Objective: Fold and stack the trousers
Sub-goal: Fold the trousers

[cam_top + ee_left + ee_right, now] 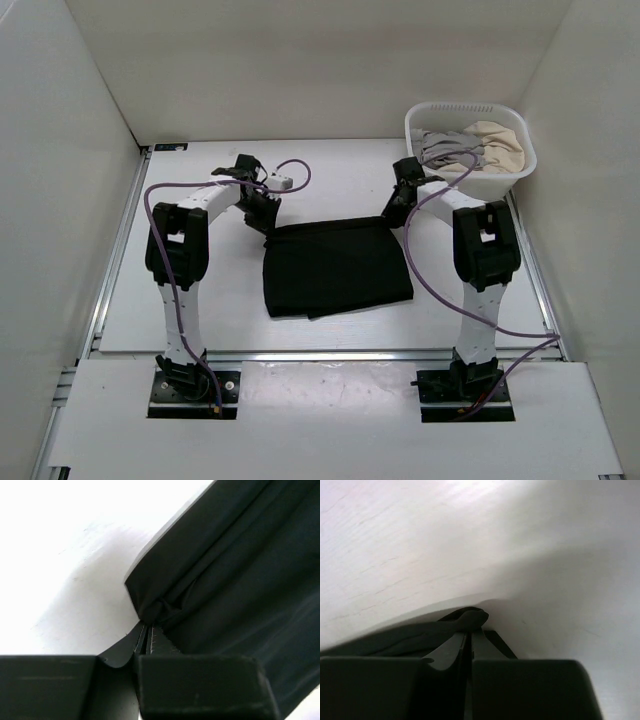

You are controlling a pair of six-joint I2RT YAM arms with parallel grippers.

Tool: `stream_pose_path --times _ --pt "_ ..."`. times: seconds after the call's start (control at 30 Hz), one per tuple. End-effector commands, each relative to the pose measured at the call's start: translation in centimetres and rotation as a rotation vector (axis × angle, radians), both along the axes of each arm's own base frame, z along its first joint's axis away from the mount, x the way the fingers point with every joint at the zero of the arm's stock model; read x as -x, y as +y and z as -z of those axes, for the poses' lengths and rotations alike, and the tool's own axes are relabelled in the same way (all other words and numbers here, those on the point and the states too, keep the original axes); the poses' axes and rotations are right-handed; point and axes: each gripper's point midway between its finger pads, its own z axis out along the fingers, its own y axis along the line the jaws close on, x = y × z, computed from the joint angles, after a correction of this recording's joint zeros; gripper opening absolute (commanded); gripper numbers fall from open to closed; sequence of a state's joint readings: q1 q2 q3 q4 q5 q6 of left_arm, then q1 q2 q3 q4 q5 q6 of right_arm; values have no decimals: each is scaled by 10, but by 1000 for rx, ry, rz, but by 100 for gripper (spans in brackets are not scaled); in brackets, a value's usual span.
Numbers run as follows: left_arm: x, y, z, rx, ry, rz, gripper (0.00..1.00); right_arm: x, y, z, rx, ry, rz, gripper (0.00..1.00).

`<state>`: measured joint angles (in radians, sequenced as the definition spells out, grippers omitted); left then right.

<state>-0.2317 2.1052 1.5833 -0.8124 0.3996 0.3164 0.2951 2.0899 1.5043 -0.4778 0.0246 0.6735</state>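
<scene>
The black trousers [335,268] lie folded at the centre of the top view, on the table [200,300]. The left gripper [268,223] is clamped on their upper-left corner. The right gripper [391,216] is clenched on the upper-right corner, with fabric bunched at both tips.

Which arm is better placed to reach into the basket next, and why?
Right: the basket sits far right, just beyond the right gripper. The left gripper is across the trousers. Both are shut on their far corners, so the right must release first.
</scene>
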Motion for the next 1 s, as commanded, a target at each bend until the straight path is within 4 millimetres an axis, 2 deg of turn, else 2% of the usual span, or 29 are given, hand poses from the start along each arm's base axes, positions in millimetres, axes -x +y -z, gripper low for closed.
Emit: stream_pose_path --times 0.0,0.07,0.23,0.27,0.33,0.37,0.4,0.43,0.47,0.5,0.57,0.6,0.63,0.7,0.73,0.8,0.87,0.9,0.97 --pt "-2 2 -36 17 -80 0 14 -19 -21 -25 -41 -103 258 0" --pt "-2 2 -40 20 -91 0 14 -20 -20 -29 -54 -117 269 0" --pt "-14 -1 -39 24 -97 -8 15 -19 -15 -19 -64 -84 243 0" --pt "-16 -1 -38 24 -96 -8 18 -17 -15 -18 -61 -76 243 13" --pt "-22 -1 -43 19 -116 -11 30 -19 -9 -26 -70 -92 218 31" --pt "-25 0 -45 12 -128 -14 47 -18 -12 -29 -56 -98 215 46" --pt "-25 0 -45 12 -128 -14 56 -15 -10 -36 -50 -107 211 53" --pt "-29 1 -49 5 -142 -18 61 -15 -16 -40 -24 -118 226 60" --pt "-35 2 -54 -4 -165 -24 65 -9 -15 -44 0 -117 214 71" --pt "-37 2 -58 -3 -170 -24 75 -8 -14 -59 3 -148 214 76" --pt "-49 4 -72 -20 -214 -36 88 -3 -18 -70 33 -167 211 86" --pt "-54 7 -78 -15 -227 -53 97 3 -23 -83 65 -188 210 95" --pt "-56 10 -88 -24 -248 -60 100 5 -27 -89 82 -198 208 99" --pt "-66 17 -117 -28 -325 -84 100 18 -34 -106 130 -211 167 99" --pt "-68 23 -124 -36 -342 -100 100 23 -34 -110 148 -212 147 99" --pt "-70 35 -156 -45 -418 -132 100 42 -44 -117 196 -198 93 99" --pt "-66 53 -166 -68 -430 -177 100 55 -48 -117 219 -188 24 99" --pt "-59 64 -171 -80 -438 -201 100 73 -49 -113 205 -161 -8 99" --pt "-50 78 -173 -97 -437 -229 100 91 -50 -114 184 -161 -41 99"
